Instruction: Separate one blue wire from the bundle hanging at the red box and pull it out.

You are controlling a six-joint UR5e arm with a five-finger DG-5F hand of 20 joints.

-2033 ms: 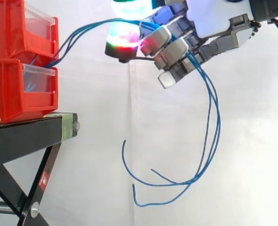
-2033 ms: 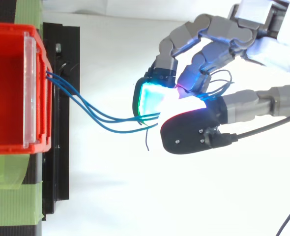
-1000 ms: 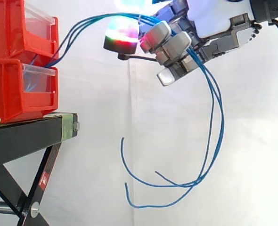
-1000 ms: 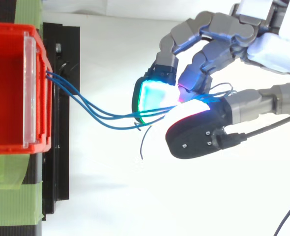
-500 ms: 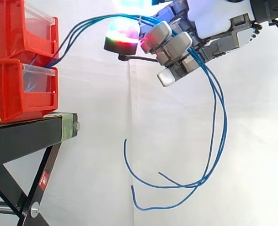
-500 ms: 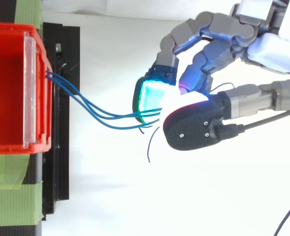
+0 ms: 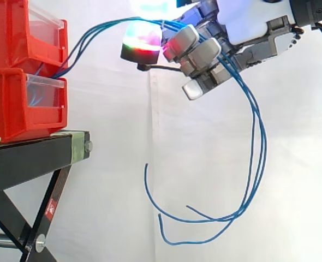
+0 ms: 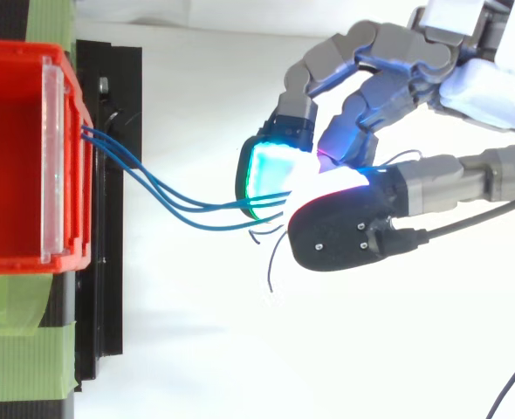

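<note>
The hand [image 8: 388,92] curls round the blue wires [image 8: 188,209] from the red bin [image 8: 77,183]; its glowing pads hide how many wires are pinched.

Plain white curtain [image 7: 303,185] behind, black stand [image 7: 24,161], green tape [image 8: 26,367] on it

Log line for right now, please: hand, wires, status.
hand: shut on blue wires | wires: three run from red box to hand, loose ends hanging below | status: none singled out, none pulled out yet
</note>
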